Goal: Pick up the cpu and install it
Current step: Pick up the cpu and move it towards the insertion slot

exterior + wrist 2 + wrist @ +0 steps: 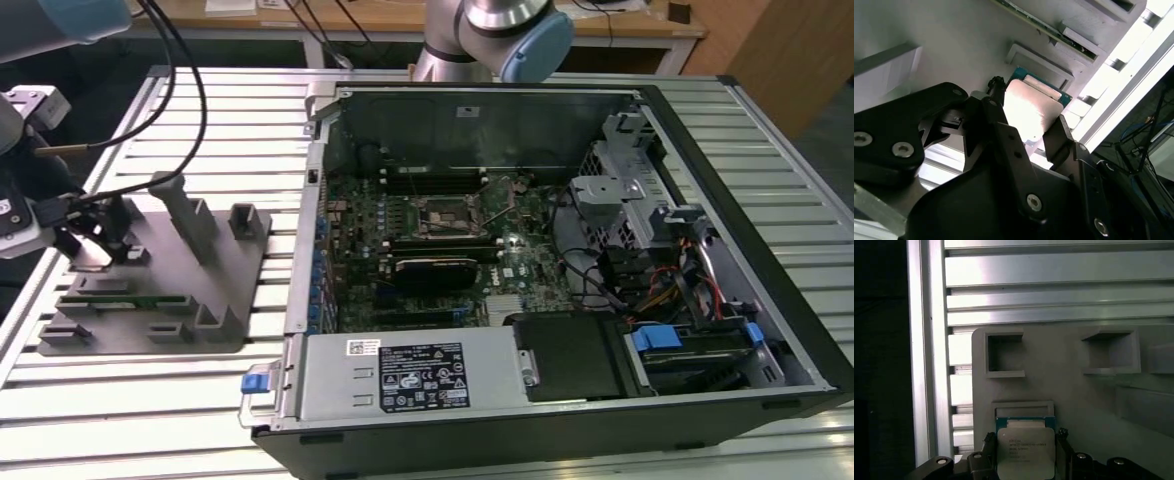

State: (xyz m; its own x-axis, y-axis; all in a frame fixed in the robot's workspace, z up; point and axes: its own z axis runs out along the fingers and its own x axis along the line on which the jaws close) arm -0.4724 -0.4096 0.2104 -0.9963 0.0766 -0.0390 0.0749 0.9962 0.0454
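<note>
one thin-edged grip: gripper (1025, 439) about half open on the cpu (1026, 454).
a skewed hold could let it slip or snag on the tray (1074, 395) just beneath.

cpu (1025, 452) lid: bare silver metal, satin sheen. tray (1079, 390): matt grey plastic. table (1054, 290): ribbed, shiny aluminium.

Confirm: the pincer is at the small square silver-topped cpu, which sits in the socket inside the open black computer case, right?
Not quite. The pincer is at the small square silver-topped cpu, but that cpu is at the large grey plastic tray, not in the open black computer case. The first wrist view shows it against the tray's grey surface.
</note>
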